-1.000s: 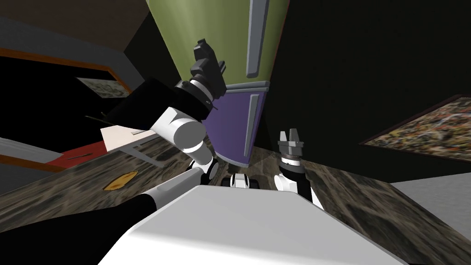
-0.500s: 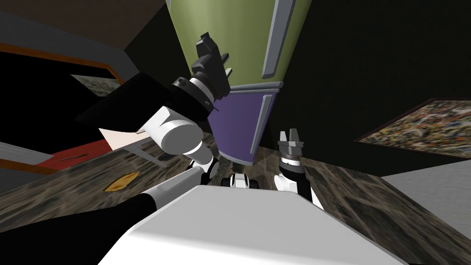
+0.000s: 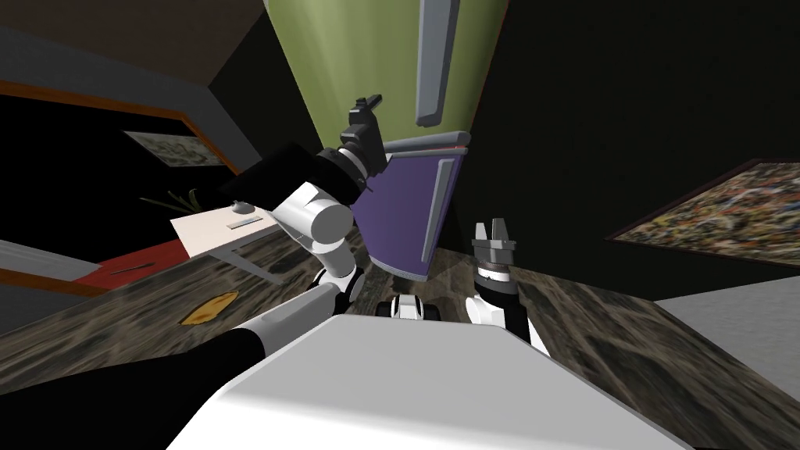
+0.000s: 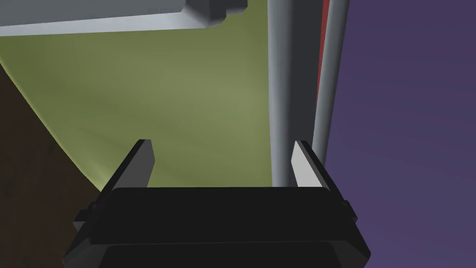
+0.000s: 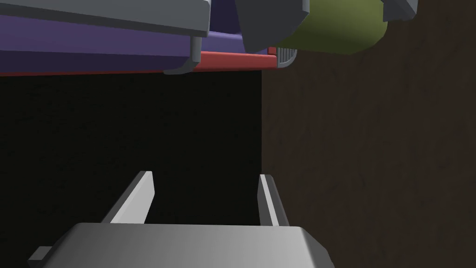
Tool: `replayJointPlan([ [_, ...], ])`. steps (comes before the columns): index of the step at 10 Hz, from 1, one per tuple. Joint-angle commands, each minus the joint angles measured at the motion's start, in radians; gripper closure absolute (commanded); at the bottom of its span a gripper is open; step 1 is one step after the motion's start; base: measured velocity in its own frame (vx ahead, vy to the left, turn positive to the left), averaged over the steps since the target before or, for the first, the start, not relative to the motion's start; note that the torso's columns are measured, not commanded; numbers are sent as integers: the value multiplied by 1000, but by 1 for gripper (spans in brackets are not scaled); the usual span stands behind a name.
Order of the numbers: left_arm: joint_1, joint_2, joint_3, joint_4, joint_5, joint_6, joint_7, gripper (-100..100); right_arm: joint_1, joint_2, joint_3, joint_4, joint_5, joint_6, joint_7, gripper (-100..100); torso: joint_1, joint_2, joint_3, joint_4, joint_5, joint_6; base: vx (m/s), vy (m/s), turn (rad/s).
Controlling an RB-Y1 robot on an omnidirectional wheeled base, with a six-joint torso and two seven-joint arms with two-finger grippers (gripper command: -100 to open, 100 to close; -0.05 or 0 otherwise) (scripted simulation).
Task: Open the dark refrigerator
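While the left gripper (image 3: 373,101) is hovering at the seam between the refrigerator's (image 3: 367,55) green upper door (image 4: 186,93) and purple lower door (image 3: 398,203), its fingers are standing apart, gripping nothing. Grey divider strip (image 4: 281,93) is showing just behind one finger. Right gripper (image 3: 492,228) is hanging low near the purple door's bottom corner, fingers spread, empty. Refrigerator is standing straight ahead on the mottled floor (image 3: 625,344).

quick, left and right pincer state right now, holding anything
left pincer: open, holding nothing, facing the green upper fridge door next to the seam.
right pincer: open, holding nothing.
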Motion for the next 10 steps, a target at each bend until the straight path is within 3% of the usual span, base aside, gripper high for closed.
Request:
replayJointPlan([
  [1, 29, -10, 0, -13, -29, -43, -15, -100, 0, 0, 0, 0, 0, 0, 0, 0, -1, 0, 0, 0, 0, 0, 37, -194, 25],
  [5, 71, -11, 6, 4, -71, -101, -40, -100, 0, 0, 0, 0, 0, 0, 0, 0, -5, -3, -1, -2, -3, 3, 63, -201, 34],
  [8, 74, -71, 8, -44, -84, -104, -48, -100, 0, 0, 0, 0, 0, 0, 0, 0, -9, 8, 8, 2, -5, 3, 50, -157, 21],
  [9, 78, -58, 14, -32, -86, -104, -45, -100, 0, 0, 0, 0, 0, 0, 0, 0, -7, 13, 11, 5, -5, 3, 23, -29, 8],
  [10, 51, -60, 24, -29, -87, -81, -41, -100, 0, 0, 0, 0, 0, 0, 0, 0, -3, 14, 11, 5, -3, 2, 46, -9, 14],
])
